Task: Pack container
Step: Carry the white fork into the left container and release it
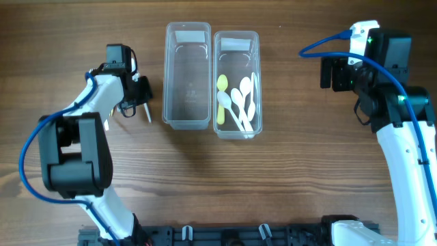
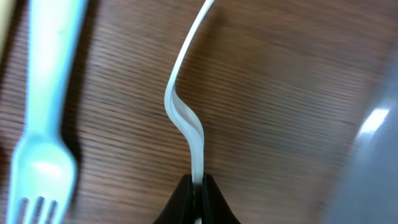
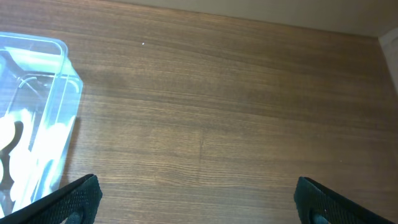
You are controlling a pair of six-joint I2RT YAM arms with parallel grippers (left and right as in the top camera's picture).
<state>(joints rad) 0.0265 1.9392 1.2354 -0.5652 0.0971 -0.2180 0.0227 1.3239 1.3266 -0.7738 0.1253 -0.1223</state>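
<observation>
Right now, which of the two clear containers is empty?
The left container: only bare plastic shows inside, while the right container holds white spoons and one yellow spoon.

left container (image 1: 166,82), right container (image 1: 259,89): clear, side by side
right one holds white spoons (image 1: 244,102) and a yellow spoon (image 1: 221,84); a pale fork (image 2: 46,124) lies flat beside a gripped white utensil (image 2: 186,118).

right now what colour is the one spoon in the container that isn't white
The odd spoon is pale yellow; the overhead view shows it best.

Brown wood-grain table (image 1: 287,157), even light
</observation>
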